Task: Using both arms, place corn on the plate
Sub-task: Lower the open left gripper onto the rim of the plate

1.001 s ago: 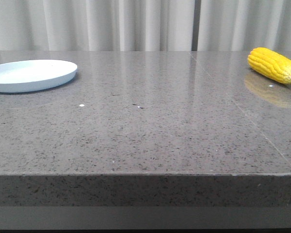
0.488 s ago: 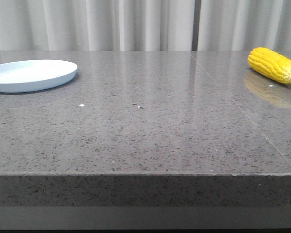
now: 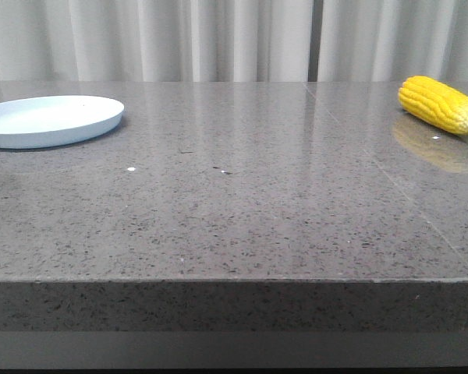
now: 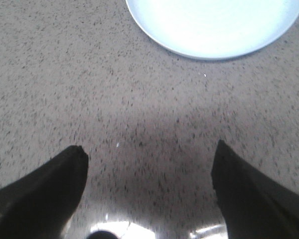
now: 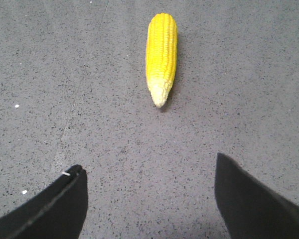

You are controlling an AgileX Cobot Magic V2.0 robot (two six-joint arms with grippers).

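Nothing's shifted in the front view over the last sec: corn (image 3: 441,104) and plate (image 3: 51,120) sit put, well apart, so task's barely begun. Right gripper (image 5: 148,199) spread wide, empty, corn lying ahead w/ pale tip toward it. Left gripper (image 4: 148,174) also wide, empty, plate just ahead.

Left end effector (image 4: 148,162) and right end effector (image 5: 149,181): plain matte black fingers, broad wedges tapering to blunt tips

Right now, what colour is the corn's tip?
Paler yellow than the bright yellow cob; the corn tip shows best in the right wrist view.
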